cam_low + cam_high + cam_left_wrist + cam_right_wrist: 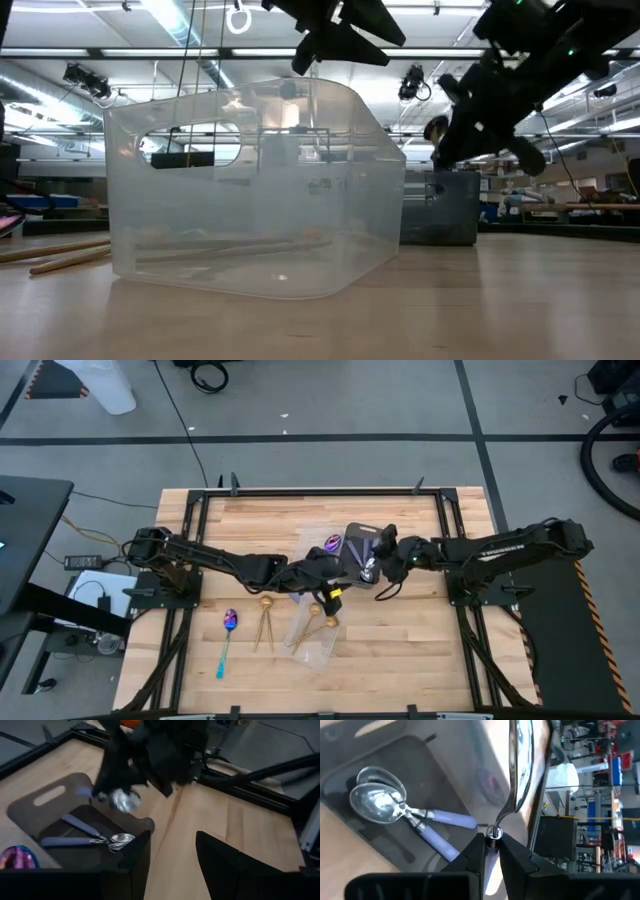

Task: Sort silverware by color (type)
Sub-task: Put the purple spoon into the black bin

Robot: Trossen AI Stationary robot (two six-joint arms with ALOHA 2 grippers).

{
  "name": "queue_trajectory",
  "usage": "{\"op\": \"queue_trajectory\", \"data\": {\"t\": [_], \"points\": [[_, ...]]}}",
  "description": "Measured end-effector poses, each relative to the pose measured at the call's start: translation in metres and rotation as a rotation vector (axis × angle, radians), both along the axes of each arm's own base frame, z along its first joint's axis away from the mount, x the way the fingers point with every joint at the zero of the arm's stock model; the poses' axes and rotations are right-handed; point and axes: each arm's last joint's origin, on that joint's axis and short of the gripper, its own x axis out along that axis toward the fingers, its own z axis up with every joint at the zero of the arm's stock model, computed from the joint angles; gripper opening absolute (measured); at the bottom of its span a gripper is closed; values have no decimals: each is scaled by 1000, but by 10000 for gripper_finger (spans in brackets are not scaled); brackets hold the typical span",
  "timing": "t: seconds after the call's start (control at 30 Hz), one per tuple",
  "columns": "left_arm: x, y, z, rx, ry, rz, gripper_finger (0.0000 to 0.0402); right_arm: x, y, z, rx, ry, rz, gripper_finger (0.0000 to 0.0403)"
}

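My right gripper (491,851) is shut on a silver spoon (516,765) with a pale bluish handle, held over the dark grey tray (30,812). Two more silver spoons (385,802) lie flat in that tray, bowls together. My left gripper (172,865) hangs open next to the tray, nothing between its fingers. A purple-blue spoon (229,627) with a teal handle lies on the table at the near left. Another purple spoon (332,543) lies left of the dark tray. Gold spoons (266,616) lie on the wood near the clear tray (318,642). My right gripper pinches the silver spoon between its two fingers where the thin neck joins the bluish handle (491,839). The neck and bowl (520,750) stick out past the fingertips, in line with them. The spoon is lifted clear above the dark tray.
In the low view the clear plastic tray (260,190) stands close at the near side, with the dark tray (440,220) behind it. Black frame rails (200,560) run along the table's left and right sides. Bare wood lies at the near right (400,650).
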Motion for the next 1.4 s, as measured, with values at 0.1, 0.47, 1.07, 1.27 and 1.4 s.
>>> {"op": "queue_trajectory", "data": {"t": [0.1, 0.47, 1.07, 1.27, 1.4], "points": [[0, 0, 0, 10, -5, 20, 165, 6, -3, -13, -12, 72, -6, 52], [-2, -10, -1, 18, 5, -5, 165, 28, -16, -37, 2, 111, -87, 52], [-10, -18, -11, 28, 116, 6, 165, 32, -17, -34, -12, 60, -116, 117], [-19, -16, -22, -10, 248, 64, 165, 25, -7, -15, -13, -29, -139, 120], [-27, -14, -30, -46, 347, 120, 165, 20, 5, -1, 6, -107, -122, 119]]}}
